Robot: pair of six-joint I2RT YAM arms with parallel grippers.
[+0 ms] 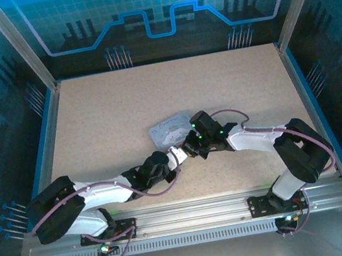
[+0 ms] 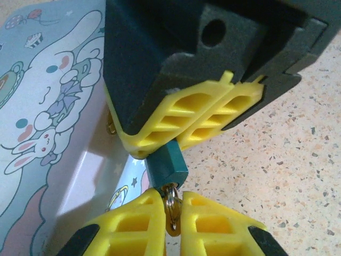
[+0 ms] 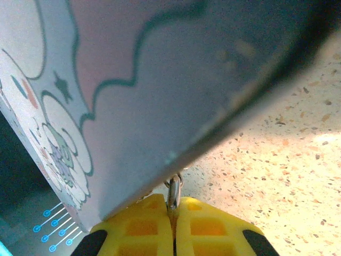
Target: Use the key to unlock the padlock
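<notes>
**Inspector:** Padlock position?

**Examiner:** The padlock (image 2: 166,166), teal body, sits between the two tool tips, just beside the tin's (image 2: 42,106) pale side wall. The left tool (image 2: 172,198) has its fingers pressed together on a thin metal loop (image 2: 171,212) at the body's near end. The right tool (image 2: 171,143), fingers likewise together, touches the far end.

**Inspector:** Other cameras?

**Examiner:** The right wrist view shows that tool pinching a second loop (image 3: 173,186) beneath the tin's edge. Whether either loop is the shackle or belongs to the key, I cannot tell. Overhead, both tools meet at the tin's near edge, mid-tabletop (image 1: 152,92). Bare surface lies open beyond and on both flanks, up to the blue rim (image 1: 310,104).
</notes>
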